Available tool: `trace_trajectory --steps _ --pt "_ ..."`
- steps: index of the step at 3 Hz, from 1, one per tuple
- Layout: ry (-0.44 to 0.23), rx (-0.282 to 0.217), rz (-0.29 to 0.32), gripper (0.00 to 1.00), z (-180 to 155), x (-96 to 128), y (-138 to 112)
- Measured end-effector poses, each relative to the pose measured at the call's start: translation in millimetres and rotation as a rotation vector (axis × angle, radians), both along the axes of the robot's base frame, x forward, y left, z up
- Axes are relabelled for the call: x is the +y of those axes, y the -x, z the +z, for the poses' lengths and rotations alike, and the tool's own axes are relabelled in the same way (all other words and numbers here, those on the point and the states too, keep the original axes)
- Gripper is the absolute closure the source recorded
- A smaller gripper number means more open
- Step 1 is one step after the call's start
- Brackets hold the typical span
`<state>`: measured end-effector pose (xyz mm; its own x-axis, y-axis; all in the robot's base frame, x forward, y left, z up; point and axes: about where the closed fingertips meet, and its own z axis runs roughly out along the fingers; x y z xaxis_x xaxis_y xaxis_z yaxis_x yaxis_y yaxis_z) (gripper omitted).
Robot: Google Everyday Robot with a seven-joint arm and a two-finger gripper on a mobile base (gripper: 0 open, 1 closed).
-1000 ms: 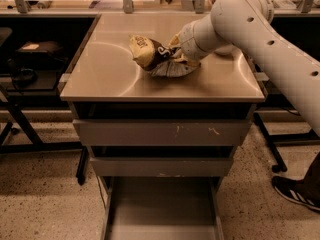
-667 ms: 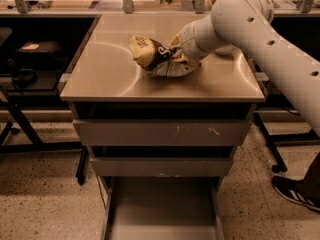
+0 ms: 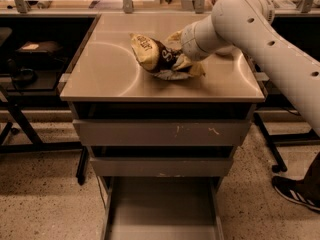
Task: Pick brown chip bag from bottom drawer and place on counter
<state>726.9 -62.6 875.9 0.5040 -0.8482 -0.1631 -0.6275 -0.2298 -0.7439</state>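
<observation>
- On counter [image 3: 105,79], near its middle: bag [image 3: 150,54], crumpled, left end tipped up.
- Likely light, soft, crinkly, slick, with fragile chips inside. Best pinched gently at a tan end seam.
- Below, pulled out: drawer [image 3: 162,209].
- At bag's right end, touching it: gripper [image 3: 182,61]; whether gripping or released, cannot tell.

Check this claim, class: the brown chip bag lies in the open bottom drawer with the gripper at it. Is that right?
No. The camera view shows the brown chip bag lying on the counter, not in the open bottom drawer; the gripper is at it.
</observation>
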Motion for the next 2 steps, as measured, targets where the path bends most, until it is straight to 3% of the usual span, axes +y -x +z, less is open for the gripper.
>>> trace_trajectory --steps 1,2 --pt "0.0 0.0 0.0 0.0 0.0 0.0 0.0" --pt "0.0 0.0 0.0 0.0 0.0 0.0 0.0"
